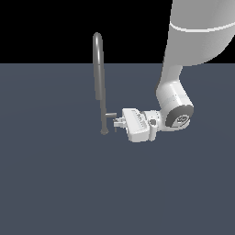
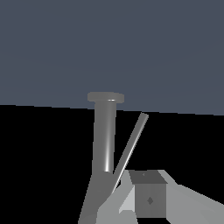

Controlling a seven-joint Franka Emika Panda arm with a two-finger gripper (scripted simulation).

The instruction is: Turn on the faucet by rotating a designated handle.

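Note:
The faucet is a tall thin grey pipe with a narrow arched top, standing on the dark floor. The handle is a short grey stub sticking out of the pipe's lower part toward the exterior view's right. My gripper lies horizontal, its fingertips right next to the stub's end and slightly below it. The fingers look closed together and hold nothing. In the wrist view the pipe and the thin rod lever stand just beyond my fingers.
The flat dark grey floor spreads all around the faucet. My white arm comes down from the upper part of the exterior view's right.

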